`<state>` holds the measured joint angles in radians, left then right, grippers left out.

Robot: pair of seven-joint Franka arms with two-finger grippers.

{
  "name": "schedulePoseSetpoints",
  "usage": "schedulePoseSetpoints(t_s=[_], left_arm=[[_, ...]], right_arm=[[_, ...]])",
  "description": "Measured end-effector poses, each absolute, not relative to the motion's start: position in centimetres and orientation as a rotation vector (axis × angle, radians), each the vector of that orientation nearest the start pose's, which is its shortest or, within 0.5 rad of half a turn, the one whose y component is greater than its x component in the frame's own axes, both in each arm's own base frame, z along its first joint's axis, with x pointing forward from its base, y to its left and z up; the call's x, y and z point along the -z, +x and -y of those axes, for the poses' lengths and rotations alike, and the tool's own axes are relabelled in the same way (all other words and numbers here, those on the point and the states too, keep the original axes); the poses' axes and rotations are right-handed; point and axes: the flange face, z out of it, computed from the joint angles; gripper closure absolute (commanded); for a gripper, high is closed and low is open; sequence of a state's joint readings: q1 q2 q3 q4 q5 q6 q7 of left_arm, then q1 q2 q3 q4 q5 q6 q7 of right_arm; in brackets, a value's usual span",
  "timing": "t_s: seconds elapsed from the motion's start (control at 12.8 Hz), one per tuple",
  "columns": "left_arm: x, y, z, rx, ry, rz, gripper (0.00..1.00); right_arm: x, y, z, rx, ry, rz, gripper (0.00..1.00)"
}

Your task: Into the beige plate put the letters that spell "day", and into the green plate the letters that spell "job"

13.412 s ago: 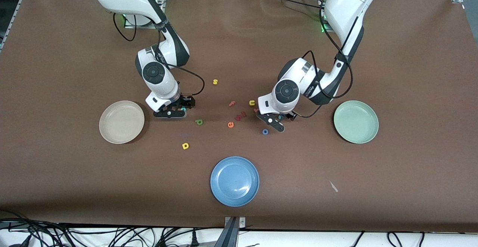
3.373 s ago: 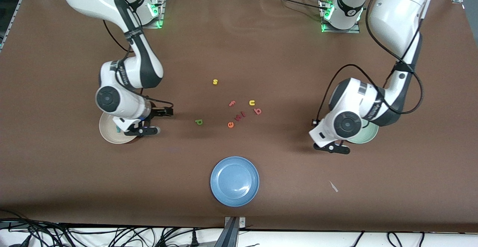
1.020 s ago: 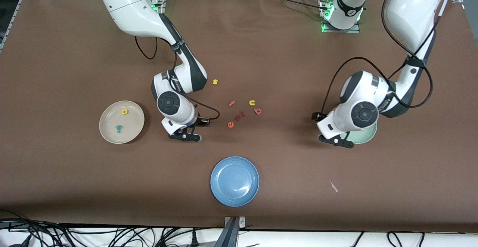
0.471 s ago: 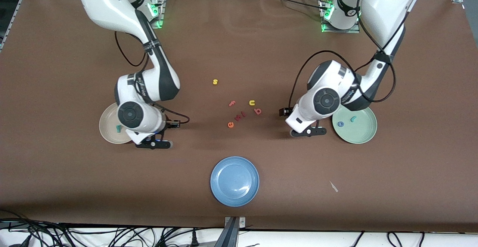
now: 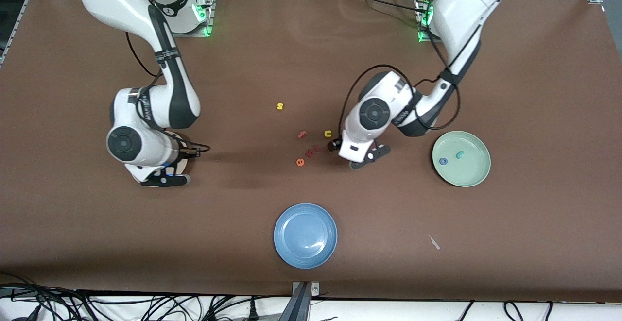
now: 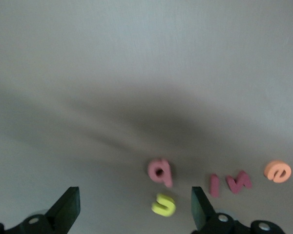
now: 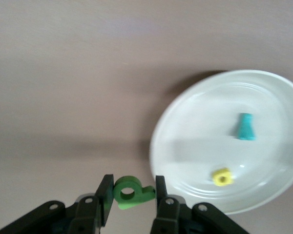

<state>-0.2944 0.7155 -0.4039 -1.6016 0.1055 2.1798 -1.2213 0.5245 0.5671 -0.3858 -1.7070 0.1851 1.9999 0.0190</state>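
My right gripper [image 7: 132, 192] is shut on the green "d" [image 7: 129, 193], in the air just beside the rim of the beige plate [image 7: 200, 122]. In that plate lie the teal "y" [image 7: 245, 126] and the yellow "a" [image 7: 222, 177]. From the front the right wrist covers most of the beige plate [image 5: 183, 164]. My left gripper [image 6: 134, 212] is open, low over the letter cluster, with the pink "b" [image 6: 161, 172] just ahead of its gap. The green plate [image 5: 474, 175] holds the blue "o" [image 5: 443, 161] and the teal "j" [image 5: 459, 154].
A yellow "u" [image 6: 163, 204] lies next to the "b". Two red letters [image 5: 315, 150], an orange "e" [image 5: 300, 162], a pink "f" [image 5: 302, 135] and a yellow "s" [image 5: 280, 106] lie mid-table. A blue plate [image 5: 305, 235] sits nearer the front camera.
The right arm has carried the green "d" over to the beige plate's edge. The left arm has swung from beside the green plate to the letter cluster, still open.
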Motion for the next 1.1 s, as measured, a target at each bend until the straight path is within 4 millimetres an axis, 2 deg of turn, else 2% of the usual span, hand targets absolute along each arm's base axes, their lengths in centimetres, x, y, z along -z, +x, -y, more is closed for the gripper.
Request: schedulePoseSetpoints(t_s=[0.08,0.16,0.24,0.31,0.47,0.71,0.94,1.02,1.1], left_arm=[[-22.3,54.1,42.3,-0.308,-3.038,0.896,0.0],[-21.5,53.5,43.0,-0.315,-3.02,0.945,0.0],[-20.7,53.4,43.1,-0.324,-3.005,0.977,0.0],[-20.2,53.5,42.9,-0.326,-2.996,0.99,0.16],[-19.8,53.9,42.5,-0.295,-2.993,0.972,0.43],[-18.6,53.7,42.4,-0.291,-2.986,0.953,0.45],[-17.8,53.7,42.5,-0.293,-2.993,0.962,0.45],[-17.7,53.7,42.5,-0.293,-2.995,0.965,0.5],[-17.7,53.8,42.6,-0.289,-3.0,0.967,0.62]], right_arm=[[-26.2,63.1,-10.5,-0.374,-3.192,0.098,0.63],[-25.9,62.9,-9.1,-0.391,-3.195,0.097,0.13],[-25.6,62.8,-8.1,-0.403,-3.193,0.086,0.0],[-25.4,62.8,-7.5,-0.408,-3.192,0.072,0.0],[-25.5,62.9,-7.7,-0.401,-3.182,0.065,0.0],[-26.6,63.4,-8.6,-0.364,-3.175,0.067,0.0],[-28.2,63.7,-9.4,-0.398,-3.166,-0.012,0.0],[-29.1,63.9,-9.8,-0.423,-3.164,-0.039,0.0],[-30.1,64.0,-10.4,-0.452,-3.16,-0.054,0.0]])
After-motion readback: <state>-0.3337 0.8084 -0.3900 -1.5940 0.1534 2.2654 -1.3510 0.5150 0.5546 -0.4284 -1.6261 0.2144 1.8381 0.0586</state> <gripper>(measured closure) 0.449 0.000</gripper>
